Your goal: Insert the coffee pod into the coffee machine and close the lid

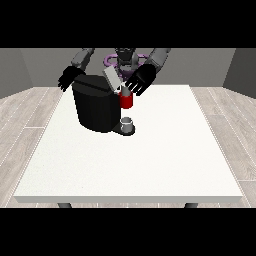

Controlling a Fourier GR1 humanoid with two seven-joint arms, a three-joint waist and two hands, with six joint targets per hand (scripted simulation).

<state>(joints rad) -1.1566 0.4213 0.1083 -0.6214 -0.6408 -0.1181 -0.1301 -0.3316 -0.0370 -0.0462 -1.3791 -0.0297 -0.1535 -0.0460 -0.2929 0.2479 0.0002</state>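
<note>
Front view: hand at the view's right (pixel 140 80) over coffee machine (pixel 97 102), lid (pixel 112 78) raised, fingers' state unclear; next, probably seating pod, lowering lid.

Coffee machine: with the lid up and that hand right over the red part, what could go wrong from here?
1. The hand at the view's right hangs close to the raised lid; a careless move could knock it shut too early.
2. Whether the pod is seated cannot be told; closing onto the red holder could jam it.
3. The cup stands beneath; a low sweep could tip it.
</note>
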